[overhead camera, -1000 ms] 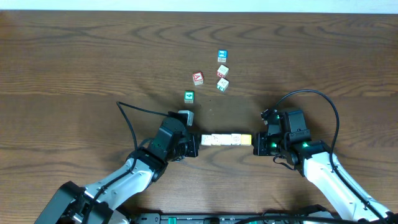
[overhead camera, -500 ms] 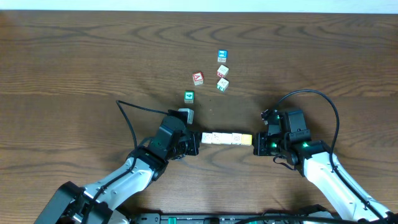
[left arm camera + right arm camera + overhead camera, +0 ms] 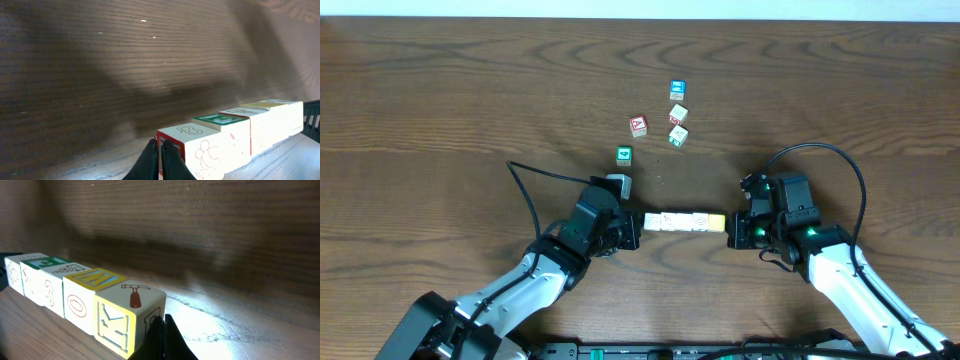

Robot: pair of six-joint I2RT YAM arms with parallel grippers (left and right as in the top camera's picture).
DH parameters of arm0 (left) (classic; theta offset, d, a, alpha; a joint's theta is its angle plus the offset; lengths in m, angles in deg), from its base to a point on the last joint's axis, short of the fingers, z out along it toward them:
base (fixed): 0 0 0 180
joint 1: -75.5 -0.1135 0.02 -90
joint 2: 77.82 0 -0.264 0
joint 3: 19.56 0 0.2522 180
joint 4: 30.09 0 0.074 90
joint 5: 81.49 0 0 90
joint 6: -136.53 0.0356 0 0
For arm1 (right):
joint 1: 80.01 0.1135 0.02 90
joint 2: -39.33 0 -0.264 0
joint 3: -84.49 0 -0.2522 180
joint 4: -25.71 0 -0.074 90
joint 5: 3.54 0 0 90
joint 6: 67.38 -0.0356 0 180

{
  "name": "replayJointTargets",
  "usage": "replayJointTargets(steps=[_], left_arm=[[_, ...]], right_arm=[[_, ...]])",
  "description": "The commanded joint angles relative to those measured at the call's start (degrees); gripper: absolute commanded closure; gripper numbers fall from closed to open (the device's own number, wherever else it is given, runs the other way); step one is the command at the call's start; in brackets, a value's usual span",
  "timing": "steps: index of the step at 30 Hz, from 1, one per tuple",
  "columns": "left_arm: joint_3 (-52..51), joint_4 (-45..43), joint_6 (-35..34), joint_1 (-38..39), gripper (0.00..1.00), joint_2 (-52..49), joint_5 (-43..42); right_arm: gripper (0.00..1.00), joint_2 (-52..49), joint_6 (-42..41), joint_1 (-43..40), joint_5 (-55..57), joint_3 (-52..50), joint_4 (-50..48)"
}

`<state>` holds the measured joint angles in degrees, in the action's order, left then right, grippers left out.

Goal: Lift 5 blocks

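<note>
Centrally, five blocks (image 3: 684, 222) sit in one tight row. Left claw (image 3: 638, 232) and right claw (image 3: 731, 232), both closed, press opposite ends, likely clamping the row in a joint lift.

The wooden table (image 3: 440, 100) carries a loose cluster of small cubes (image 3: 678, 114), apparently five.

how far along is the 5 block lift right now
Done: the row of five blocks is lined up end to end. In hand: the left fingers and right fingers, both shut, sit against opposite ends of the row, as if to squeeze it. Also done: the lift itself. The row looks to be held above the table.
</note>
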<state>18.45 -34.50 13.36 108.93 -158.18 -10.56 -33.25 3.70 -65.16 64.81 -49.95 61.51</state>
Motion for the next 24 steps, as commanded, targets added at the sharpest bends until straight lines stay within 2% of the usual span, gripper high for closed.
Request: replayJointTargets(steps=[1,24], left_arm=[[4.94,-2.27,-0.55,2.38,0.93,1.60,-11.80],[5.75,-2.25,-0.55,2.38,0.93,2.36,-11.78]], right_arm=[[0.99,1.11,0.09,2.89,-17.51,2.99,-1.44],[0.99,1.11,0.09,2.89,-17.86,4.22,-1.20]])
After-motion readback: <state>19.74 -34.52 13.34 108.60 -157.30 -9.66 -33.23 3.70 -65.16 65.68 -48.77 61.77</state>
